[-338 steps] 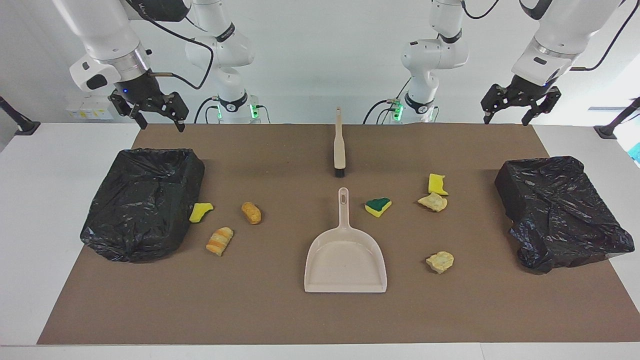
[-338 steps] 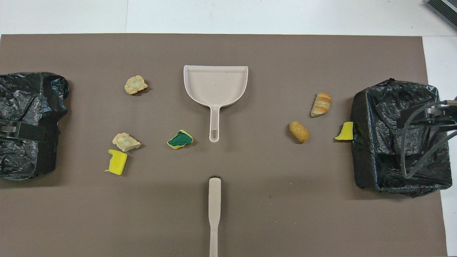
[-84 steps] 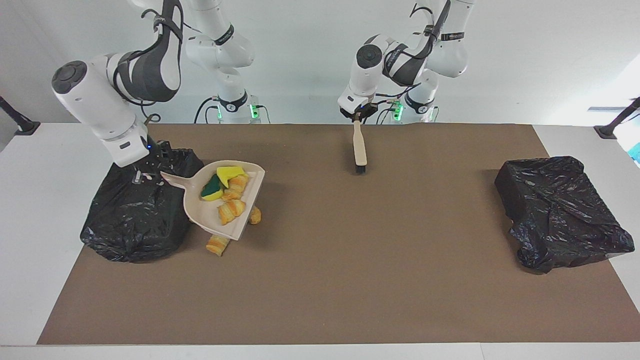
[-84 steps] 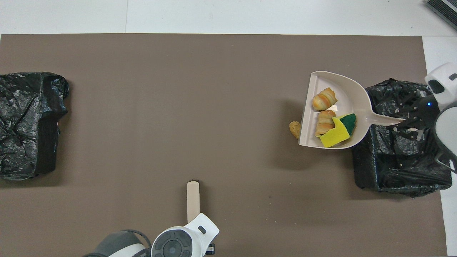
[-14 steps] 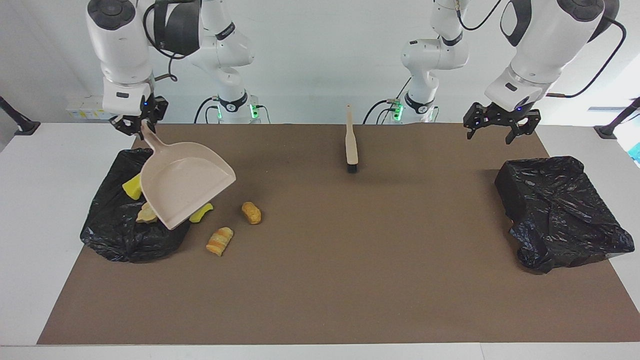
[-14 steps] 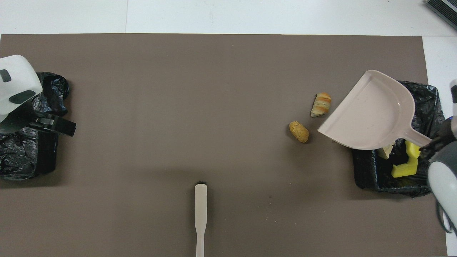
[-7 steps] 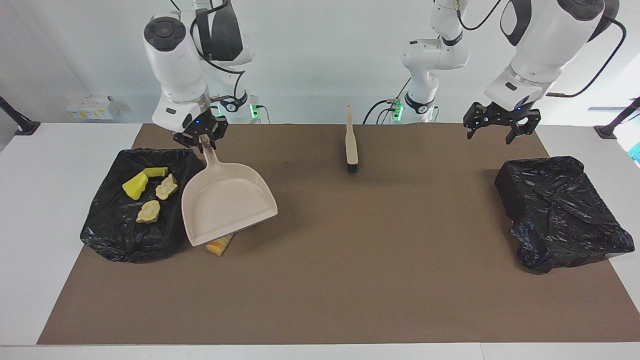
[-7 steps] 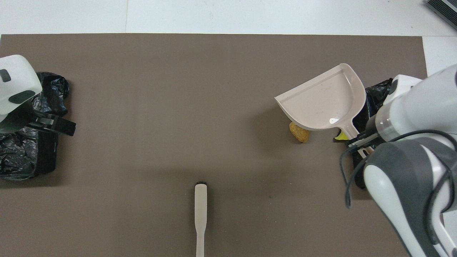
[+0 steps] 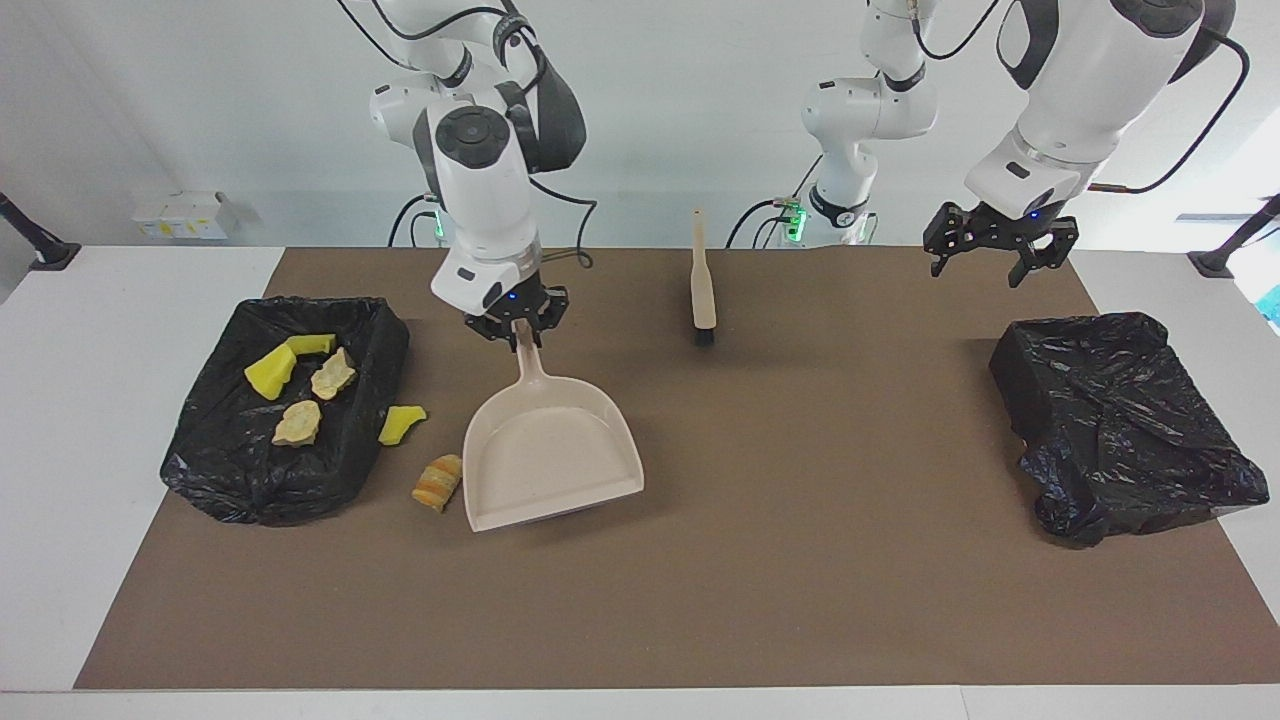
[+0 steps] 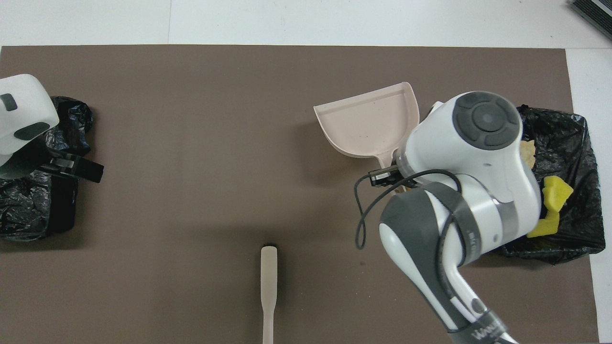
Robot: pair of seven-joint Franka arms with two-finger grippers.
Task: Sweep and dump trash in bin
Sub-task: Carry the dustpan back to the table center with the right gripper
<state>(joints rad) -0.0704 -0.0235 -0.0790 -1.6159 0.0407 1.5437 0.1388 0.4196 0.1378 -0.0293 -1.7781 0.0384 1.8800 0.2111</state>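
My right gripper (image 9: 517, 328) is shut on the handle of the empty beige dustpan (image 9: 550, 460), whose lip is well above the mat; it also shows in the overhead view (image 10: 368, 124). The black-bagged bin (image 9: 250, 480) at the right arm's end holds yellow sponge bits (image 9: 270, 372) and beige lumps (image 9: 298, 423). A yellow sponge bit (image 9: 402, 423) and a striped bread piece (image 9: 438, 483) lie on the mat between bin and pan. The small orange-brown piece is hidden. My left gripper (image 9: 985, 262) is open and empty, waiting over the mat's edge.
The beige brush (image 9: 704, 285) lies on the mat close to the robots, midway along the table. A second black-bagged bin (image 9: 1120, 420) stands at the left arm's end. The brown mat (image 9: 800, 600) covers most of the white table.
The right gripper has carried the empty dustpan away from over the bin toward the table's middle and lowered it. The pan now covers the orange-brown piece. The left arm has barely moved.
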